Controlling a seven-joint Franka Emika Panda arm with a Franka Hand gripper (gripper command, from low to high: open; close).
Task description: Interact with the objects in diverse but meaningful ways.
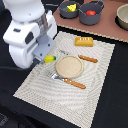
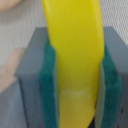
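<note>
A yellow banana (image 2: 75, 60) fills the wrist view, clamped between my two green finger pads (image 2: 48, 85). In the exterior view its yellow body and green tip (image 1: 49, 59) poke out below my gripper (image 1: 45, 56), which is shut on it just above the mat's far left part, beside the plate. The golden-brown bread loaf (image 1: 84, 41) lies on the mat's far side. A yellow cheese wedge (image 1: 72, 8) sits in one dark pot and a red tomato (image 1: 90, 12) in the other, both on the wooden surface behind.
A striped placemat (image 1: 70, 95) holds a round tan plate (image 1: 68, 66), an orange-handled knife (image 1: 88, 59) and an orange-handled fork (image 1: 73, 83). Two dark pots (image 1: 93, 19) stand at the back, a tan bowl (image 1: 123, 17) at the exterior view's right. My white arm (image 1: 25, 35) covers the exterior view's left.
</note>
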